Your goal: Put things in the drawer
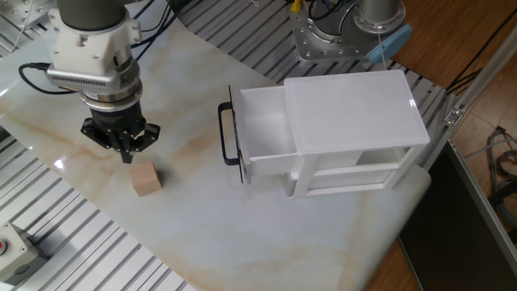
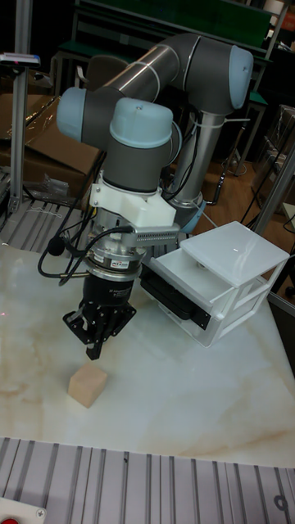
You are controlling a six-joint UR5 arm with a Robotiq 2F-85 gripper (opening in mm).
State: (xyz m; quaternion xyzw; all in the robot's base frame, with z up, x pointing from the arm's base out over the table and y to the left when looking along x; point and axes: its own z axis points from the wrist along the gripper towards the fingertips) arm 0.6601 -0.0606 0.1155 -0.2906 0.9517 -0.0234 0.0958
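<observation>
The thing, a small light-tan wooden cube (image 1: 146, 178) (image 2: 88, 385), rests on the marble sheet, well left of the cabinet. My gripper (image 1: 126, 150) (image 2: 92, 352) hangs just above it and a little to its upper left, fingers pressed together and shut on nothing. It is apart from the cube. The white top drawer (image 1: 262, 129) (image 2: 174, 288) stands pulled out toward the left, its thin black bar handle (image 1: 229, 136) (image 2: 182, 304) facing the cube. I see nothing inside the drawer.
The white two-tier cabinet (image 1: 355, 121) (image 2: 238, 270) sits at the right of the marble sheet. The arm's metal base (image 1: 327, 36) stands behind it. Ribbed metal table (image 1: 97, 250) borders the sheet, with a button box (image 1: 12, 250) at the bottom left.
</observation>
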